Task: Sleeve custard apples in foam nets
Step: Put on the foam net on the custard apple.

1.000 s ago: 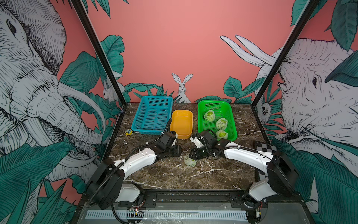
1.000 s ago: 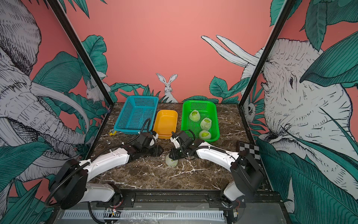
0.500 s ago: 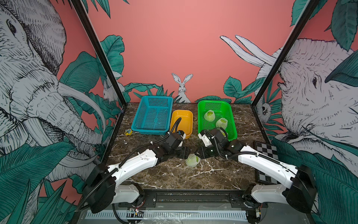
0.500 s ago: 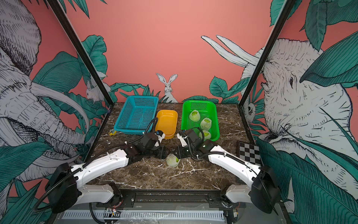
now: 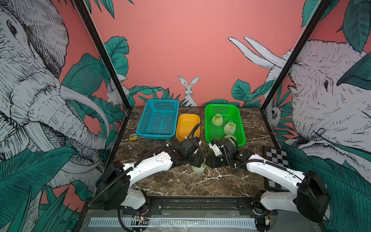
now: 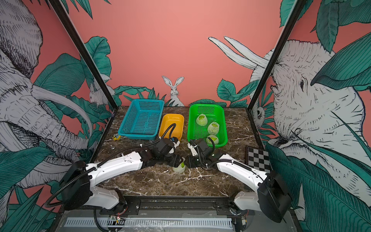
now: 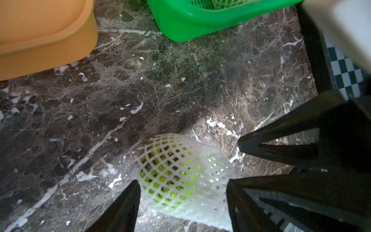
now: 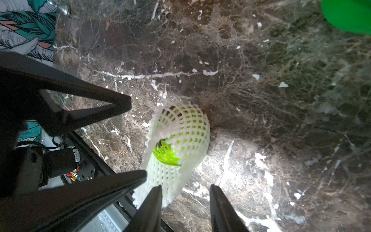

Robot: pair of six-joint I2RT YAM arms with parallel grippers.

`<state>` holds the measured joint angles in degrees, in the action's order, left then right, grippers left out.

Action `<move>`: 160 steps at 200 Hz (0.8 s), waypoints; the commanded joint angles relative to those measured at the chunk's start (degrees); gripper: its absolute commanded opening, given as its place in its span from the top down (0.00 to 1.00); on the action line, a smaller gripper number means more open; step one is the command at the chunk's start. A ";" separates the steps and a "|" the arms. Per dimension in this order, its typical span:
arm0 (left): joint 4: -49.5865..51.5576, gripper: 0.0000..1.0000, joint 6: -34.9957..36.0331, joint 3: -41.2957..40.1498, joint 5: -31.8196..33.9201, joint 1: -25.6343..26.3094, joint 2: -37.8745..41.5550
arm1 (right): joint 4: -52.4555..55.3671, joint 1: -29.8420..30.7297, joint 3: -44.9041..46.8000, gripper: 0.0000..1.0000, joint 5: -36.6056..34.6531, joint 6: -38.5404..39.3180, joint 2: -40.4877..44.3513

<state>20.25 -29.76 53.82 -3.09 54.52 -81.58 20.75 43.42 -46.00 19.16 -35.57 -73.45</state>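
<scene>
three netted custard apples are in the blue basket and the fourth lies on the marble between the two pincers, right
Wrong basket: both top views show the three netted custard apples in the green basket, not the blue basket. The rest is right.

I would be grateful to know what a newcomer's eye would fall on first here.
Probably the netted custard apple on the dark marble table, front centre, with the left hand and right hand at either side. Then the bright green basket at the back right, holding three more netted fruits, against elephant murals.
</scene>
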 commanded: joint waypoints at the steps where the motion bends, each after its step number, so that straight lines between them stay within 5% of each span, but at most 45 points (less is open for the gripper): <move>1: 2.50 0.31 0.90 2.00 1.39 0.65 -0.47 | -3.33 -0.18 0.38 0.59 1.09 -0.89 -1.19; 49: 7.07 0.36 3.16 5.76 1.82 1.40 -5.06 | -5.02 -0.19 0.24 0.64 -0.08 -1.10 -3.66; 108: 14.21 0.62 5.11 6.26 6.19 1.34 -4.27 | -2.16 1.62 -2.32 0.66 -3.13 0.43 -7.74; 160: 17.29 0.76 5.25 3.35 10.77 1.38 -1.74 | 0.27 3.03 -4.30 0.70 -5.52 1.51 -9.55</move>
<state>33.71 -24.40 59.35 4.16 55.75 -84.97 19.27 45.80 -48.69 15.94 -34.92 -82.28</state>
